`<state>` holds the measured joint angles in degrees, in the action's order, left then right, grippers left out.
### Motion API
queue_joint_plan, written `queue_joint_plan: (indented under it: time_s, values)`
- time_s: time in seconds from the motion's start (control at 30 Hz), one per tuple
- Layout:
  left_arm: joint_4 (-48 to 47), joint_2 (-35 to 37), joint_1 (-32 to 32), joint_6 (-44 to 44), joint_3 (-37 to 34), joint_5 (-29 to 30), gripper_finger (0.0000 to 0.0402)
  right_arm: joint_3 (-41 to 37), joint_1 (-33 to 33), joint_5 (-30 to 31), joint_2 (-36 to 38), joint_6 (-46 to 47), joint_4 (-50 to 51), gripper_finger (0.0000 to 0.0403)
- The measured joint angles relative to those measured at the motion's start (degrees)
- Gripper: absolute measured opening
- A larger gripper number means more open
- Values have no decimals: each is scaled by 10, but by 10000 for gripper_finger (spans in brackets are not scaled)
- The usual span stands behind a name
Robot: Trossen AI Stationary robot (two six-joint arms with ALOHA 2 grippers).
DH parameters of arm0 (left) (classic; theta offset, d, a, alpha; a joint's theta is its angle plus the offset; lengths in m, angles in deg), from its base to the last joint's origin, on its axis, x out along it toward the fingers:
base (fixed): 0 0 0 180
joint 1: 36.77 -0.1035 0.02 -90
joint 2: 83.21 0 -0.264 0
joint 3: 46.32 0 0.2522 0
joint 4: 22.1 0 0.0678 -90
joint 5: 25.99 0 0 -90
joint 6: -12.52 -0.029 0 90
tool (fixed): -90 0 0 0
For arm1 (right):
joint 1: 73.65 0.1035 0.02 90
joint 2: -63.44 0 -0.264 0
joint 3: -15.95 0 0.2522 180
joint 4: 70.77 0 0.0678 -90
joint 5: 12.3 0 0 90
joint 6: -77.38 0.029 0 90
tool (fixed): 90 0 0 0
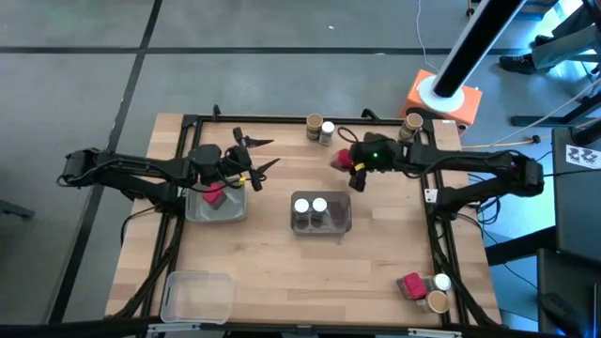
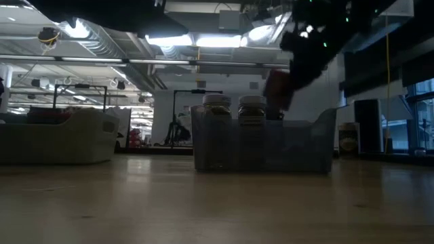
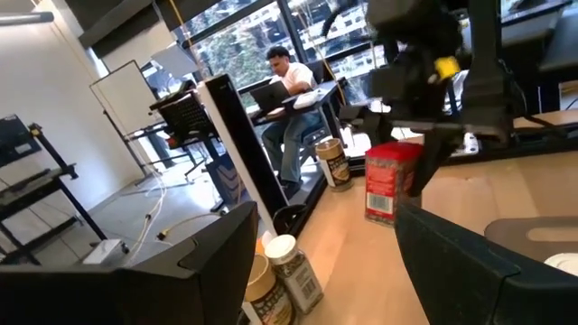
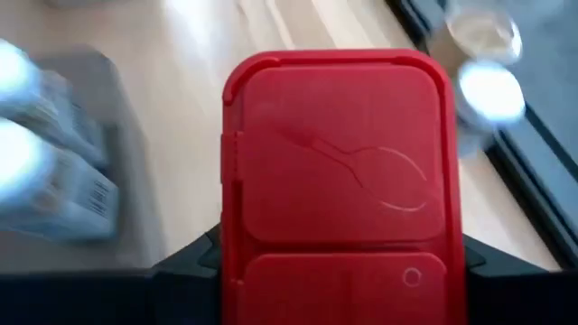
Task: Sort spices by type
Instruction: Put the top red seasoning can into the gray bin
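Note:
My right gripper [image 1: 349, 166] is shut on a red boxy packet [image 3: 391, 181], held over the table between the far edge and the middle clear tray [image 1: 321, 225]. That tray holds two white-lidded jars [image 1: 311, 206]. My left gripper [image 1: 269, 153] hovers open just past the far right corner of the left clear tray [image 1: 199, 212], in which another red packet [image 1: 214, 194] lies. A tan-lidded jar [image 1: 314, 124] and a white-lidded jar [image 1: 327, 131] stand at the far edge, and another tan-lidded jar [image 1: 410, 122] at the far right. One of each kind [image 1: 424, 289] stands at the near right corner. My right gripper pinches the red packet between its two fingers [image 4: 194, 260], one on each of two opposite sides just below the red lid [image 4: 339, 153]. The fingers come in at a slant from the right, about halfway between level and straight down. The packet is held tilted, its bottom swung out to the left, lifted clear of the table.
An empty clear tray [image 1: 197, 296] sits at the near left corner. A black frame [image 1: 282, 119] runs around the table's edges. An orange-based stand [image 1: 441, 94] rises past the far right corner. A person [image 3: 289, 81] sits at a desk beyond the table. Bare wood lies in the near middle.

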<state>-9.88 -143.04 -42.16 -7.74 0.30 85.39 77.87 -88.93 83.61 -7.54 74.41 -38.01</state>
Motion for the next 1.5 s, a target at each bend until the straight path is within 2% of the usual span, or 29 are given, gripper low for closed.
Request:
queue_joint_plan:
  time_s: [0.33, 0.57, 0.7, 0.83, 1.07, 1.3, 1.5]
  values:
    - [1, 0, 0, 17, 0, -2, 250, 29, 85, 0, -2, -3, -72, 199]
    - [2, -7, 0, 22, 0, -126, 251, 29, 123, 0, -16, -5, -129, 199]
    - [18, -23, 0, 39, 0, -142, 251, 29, 128, 0, -44, -10, -161, 199]
    - [47, -50, 0, 42, 0, -143, 251, 29, 128, 0, -78, -17, -193, 199]
    - [19, -117, 1, 68, 48, -164, 251, 29, 127, 5, -112, -20, -250, 199]
    - [14, -193, 1, 82, 92, -174, 251, 29, 127, 5, -118, -20, -262, 199]
    - [13, -227, 2, 97, 119, -205, 251, 29, 127, 5, -118, -21, -269, 200]
